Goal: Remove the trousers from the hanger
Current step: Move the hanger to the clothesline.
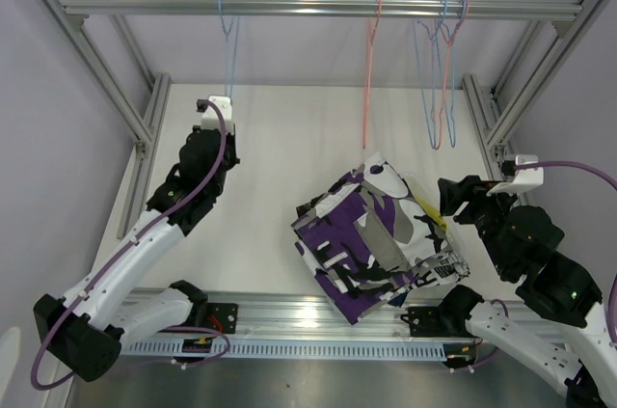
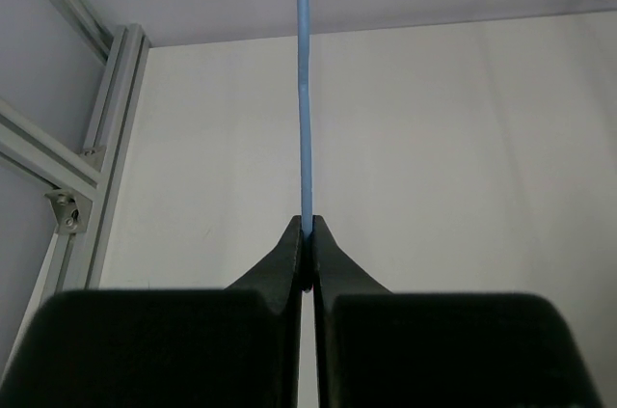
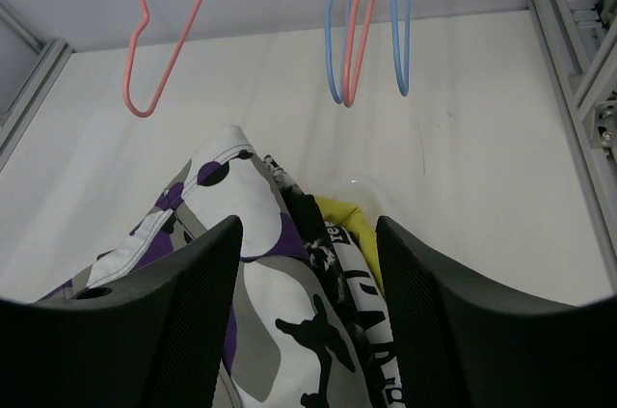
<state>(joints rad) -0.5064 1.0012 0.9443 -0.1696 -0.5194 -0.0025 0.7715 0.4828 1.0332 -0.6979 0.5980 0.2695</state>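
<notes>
The trousers [image 1: 371, 234] lie in a heap on the white table, off any hanger. The purple-white-black pair [image 3: 241, 263] is on top, with a black-and-white splatter pair [image 3: 323, 230] and a yellow pair [image 3: 355, 225] at its right edge. My left gripper [image 2: 308, 227] is raised at the far left and shut on the wire of an empty blue hanger [image 2: 304, 90] that hangs from the rail [image 1: 318, 5]. My right gripper [image 3: 308, 225] stands open high above the table, clear of the heap; its fingers [image 3: 198, 302] are apart and hold no cloth.
An empty pink hanger [image 1: 370, 70] hangs mid-rail. Further right hang two blue hangers and a pink hanger [image 1: 442, 70], bunched together. Aluminium frame posts [image 1: 145, 138] stand on both sides of the table [image 1: 280, 157]. A cable tray [image 1: 289, 345] runs along the near edge.
</notes>
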